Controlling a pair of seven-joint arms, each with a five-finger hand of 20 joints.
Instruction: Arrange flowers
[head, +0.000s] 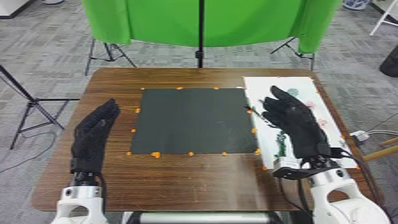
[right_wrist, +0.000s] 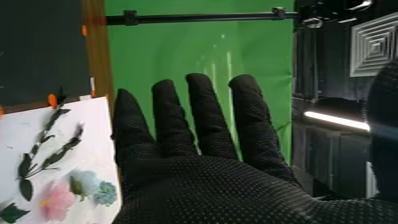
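In the head view, my right hand (head: 293, 117) is over the white sheet (head: 266, 85), fingers straight, holding nothing. My left hand (head: 93, 131) stays at the table's left side with half-bent fingers. In the right wrist view my right hand (right_wrist: 213, 175) has its fingers extended; beside it on the white sheet (right_wrist: 16, 142) lie a dark leafy sprig (right_wrist: 55, 156), a pink flower (right_wrist: 57, 201), a pale blue-green flower (right_wrist: 84, 183) and a smaller teal one (right_wrist: 105, 194). A green sprig (head: 282, 144) lies near my right wrist in the head view, partly hidden stems around it.
A dark square mat (head: 191, 122) edged with orange bits lies mid-table, left of the sheet. The brown wooden table (head: 195, 185) extends around both. A green cloth (head: 249, 25) on stands hangs beyond the far edge.
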